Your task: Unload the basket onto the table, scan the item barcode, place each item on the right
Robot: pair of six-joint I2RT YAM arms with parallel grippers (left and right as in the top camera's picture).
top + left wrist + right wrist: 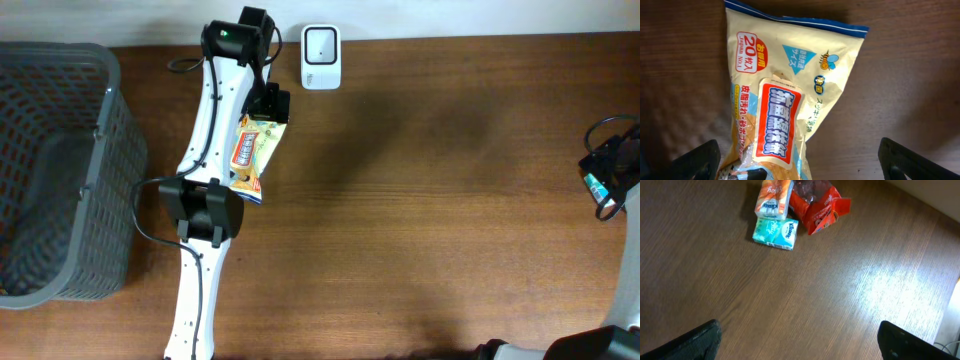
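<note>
The item is a cream bag of cleaning wipes with a red label and blue edges, lying flat on the wooden table [450, 200]; no barcode shows on its upper face. In the overhead view the bag [250, 152] lies below the white scanner [320, 57], which stands at the table's back edge. My left gripper [800, 167] hovers open over the bag's far end, its dark fingers [695, 161] wide on either side and not touching it. My right gripper [800, 347] stands open over bare wood at the far right, holding nothing.
A grey mesh basket [60, 170] fills the left end of the table. In the right wrist view, a teal tissue pack [775, 232], an orange pack [774, 197] and a red bag [817, 205] lie grouped together. The left arm [205, 215] crosses beside the bag.
</note>
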